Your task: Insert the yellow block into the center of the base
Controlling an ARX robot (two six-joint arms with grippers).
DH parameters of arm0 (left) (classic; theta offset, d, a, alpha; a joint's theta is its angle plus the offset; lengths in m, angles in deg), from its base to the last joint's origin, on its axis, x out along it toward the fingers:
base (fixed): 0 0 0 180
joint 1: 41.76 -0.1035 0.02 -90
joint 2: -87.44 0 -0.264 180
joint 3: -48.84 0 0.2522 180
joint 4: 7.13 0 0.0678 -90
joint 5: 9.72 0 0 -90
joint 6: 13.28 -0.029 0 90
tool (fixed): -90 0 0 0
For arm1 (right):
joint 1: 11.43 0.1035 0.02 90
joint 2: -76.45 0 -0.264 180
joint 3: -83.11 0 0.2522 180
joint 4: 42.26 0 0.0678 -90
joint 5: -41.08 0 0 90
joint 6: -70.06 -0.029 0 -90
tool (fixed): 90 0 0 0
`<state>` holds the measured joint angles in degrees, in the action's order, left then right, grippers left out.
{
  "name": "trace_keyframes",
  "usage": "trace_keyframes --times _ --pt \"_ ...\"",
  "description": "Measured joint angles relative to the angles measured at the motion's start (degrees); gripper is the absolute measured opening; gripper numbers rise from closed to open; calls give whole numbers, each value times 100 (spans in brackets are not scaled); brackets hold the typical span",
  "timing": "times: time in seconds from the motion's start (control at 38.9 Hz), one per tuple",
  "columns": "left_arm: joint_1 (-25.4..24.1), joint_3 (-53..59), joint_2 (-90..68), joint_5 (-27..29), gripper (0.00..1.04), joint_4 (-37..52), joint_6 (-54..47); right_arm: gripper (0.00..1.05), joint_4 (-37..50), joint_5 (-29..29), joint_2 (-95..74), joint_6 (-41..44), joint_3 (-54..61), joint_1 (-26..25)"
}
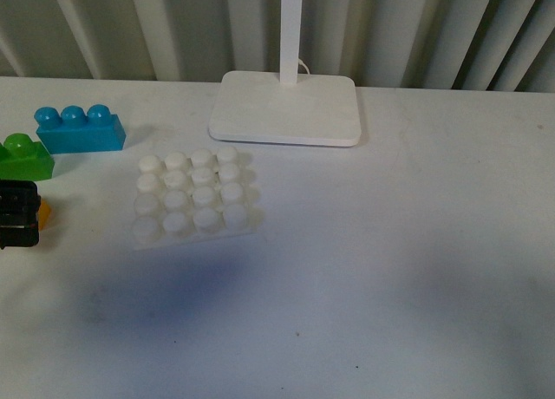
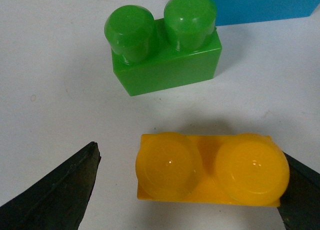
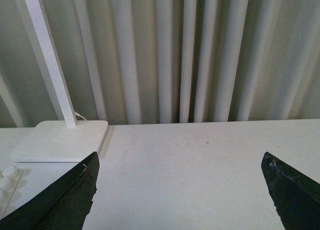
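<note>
At the far left of the bench (image 1: 390, 312), at 9 o'clock from the base (image 1: 195, 195), the left hand (image 2: 192, 160) hangs over the yellow block (image 2: 210, 167). This hand is spread apart and is not squeezing. One of its black fingers (image 2: 55, 195) has a strip of bare bench between it and the block. The other one touches the block's far end, or is very close to it. I think they sit this way so they can close on the two short ends and lift the block.

The block lies flat with its two round bumps facing up, which is the way it must go onto the base. Its long side runs from finger to finger. From the front that looks like 9 to 3 o'clock, but the hand hides most of the block there, so I am not sure.

The green brick (image 1: 24, 156) is near the block, at 12 o'clock from it, and not touching it. The blue brick (image 1: 80, 128) is at 2 o'clock from the green one.

The base lies flat, bumps up, with no brick on it yet. The lamp foot (image 1: 286, 108) is at 1 o'clock from the base.

The right hand (image 3: 180, 190) is spread wide and holds nothing. I think it is just keeping out of the way.
</note>
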<state>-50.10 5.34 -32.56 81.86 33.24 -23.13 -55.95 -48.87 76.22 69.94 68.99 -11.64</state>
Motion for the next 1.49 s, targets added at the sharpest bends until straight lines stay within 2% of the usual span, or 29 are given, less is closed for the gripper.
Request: trace_keyframes --times 0.44,0.49,0.59,0.64,1.11,1.18,1.49 --pt "-13 -17 -15 28 98 -15 70 95 0 0 0 0 0 0" --pt "-13 -17 -15 28 93 -15 72 95 0 0 0 0 0 0" --pt "-13 -17 -15 22 72 -24 96 95 0 0 0 0 0 0" --pt "-11 -20 -15 20 67 -26 105 95 0 0 0 0 0 0" --pt "199 83 299 107 66 -151 291 95 0 0 0 0 0 0" --pt "393 221 634 256 66 -256 496 95 0 0 0 0 0 0" --pt "1952 417 1386 1051 65 -704 1591 95 0 0 0 0 0 0"
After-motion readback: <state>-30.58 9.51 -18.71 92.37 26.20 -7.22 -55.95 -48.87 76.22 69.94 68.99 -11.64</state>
